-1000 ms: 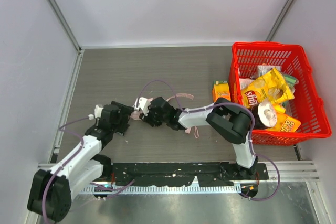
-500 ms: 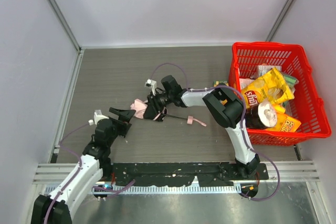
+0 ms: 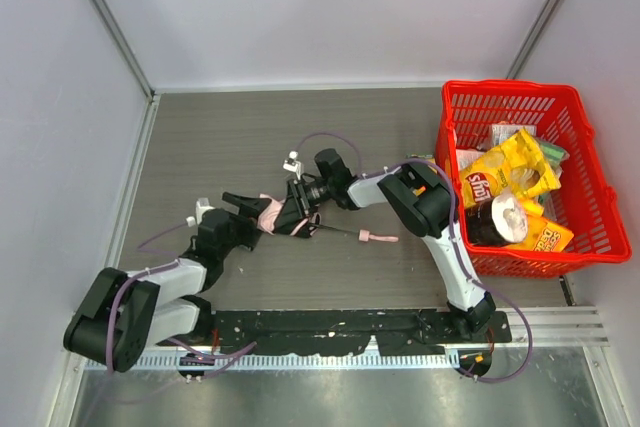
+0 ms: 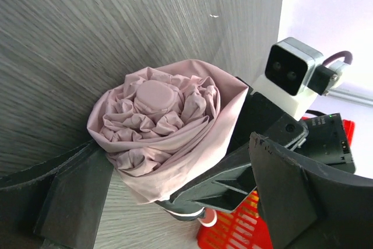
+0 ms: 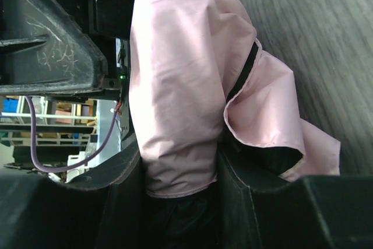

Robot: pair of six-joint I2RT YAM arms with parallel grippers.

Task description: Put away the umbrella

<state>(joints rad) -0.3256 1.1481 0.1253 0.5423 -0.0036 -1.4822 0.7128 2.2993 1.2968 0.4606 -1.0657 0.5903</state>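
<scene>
The right gripper [image 5: 180, 164] is clamped on the umbrella [image 5: 180, 86]. Its two dark fingers [image 5: 119, 202] press the pink fabric from both sides, and a fold of cloth hangs out past them toward 3 o'clock in the wrist view. From above, this gripper sits a little left of the table's middle, with its arm stretching off toward 3 o'clock before bending back down to its base.

The left gripper [image 4: 175, 155] has its jaws spread wide apart, one on each side of the rolled end of the umbrella. Its own camera looks straight at the crumpled pink rosette of fabric. The pictures do not show whether either jaw touches the cloth. In the top view it sits at 9 o'clock of the umbrella, facing the right gripper.

The umbrella is low over the grey table [image 3: 220, 137], held between the two grippers. A thin dark rod [image 3: 340, 233] runs from it toward 4 o'clock, ending at a small pink strap piece [image 3: 378, 238] on the tabletop.

Well apart, at 3 o'clock of the table, stands a red basket [image 3: 505, 86] holding a yellow chip bag [image 3: 505, 175] and other packets.
</scene>
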